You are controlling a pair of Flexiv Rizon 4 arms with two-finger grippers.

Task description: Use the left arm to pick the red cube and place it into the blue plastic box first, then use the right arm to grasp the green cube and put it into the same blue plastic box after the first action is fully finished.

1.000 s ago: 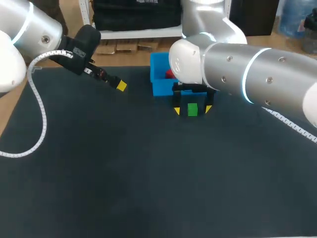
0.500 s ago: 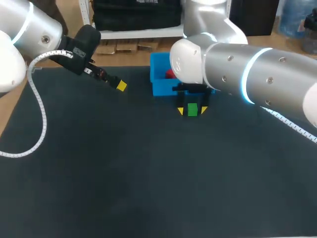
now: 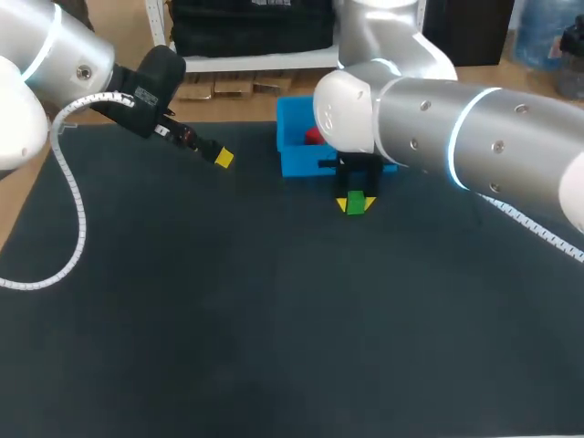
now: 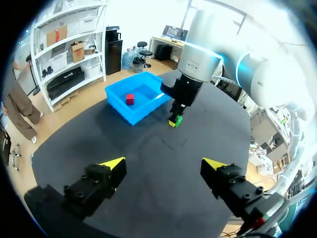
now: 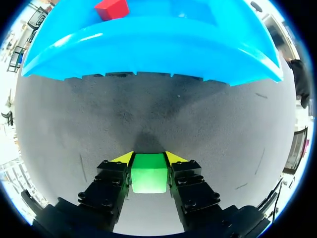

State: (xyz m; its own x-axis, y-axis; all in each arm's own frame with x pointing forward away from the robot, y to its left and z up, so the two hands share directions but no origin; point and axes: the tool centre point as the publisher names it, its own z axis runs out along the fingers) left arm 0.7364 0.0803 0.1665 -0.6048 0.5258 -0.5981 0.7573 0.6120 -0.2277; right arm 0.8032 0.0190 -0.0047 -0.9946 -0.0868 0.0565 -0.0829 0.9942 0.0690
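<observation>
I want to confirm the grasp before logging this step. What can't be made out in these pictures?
Head view: the right arm covers much of the blue box and most of the red cube.
Right wrist view: the right gripper hides the sides of the green cube; its underside is unseen, so lifted or resting cannot be told.
Left wrist view: the green cube is too small to judge the grip.

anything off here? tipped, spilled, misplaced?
Nothing stands out. The red cube lies inside the upright blue box; the green cube sits square between the right gripper's fingers; the left gripper hangs open, well clear.
</observation>
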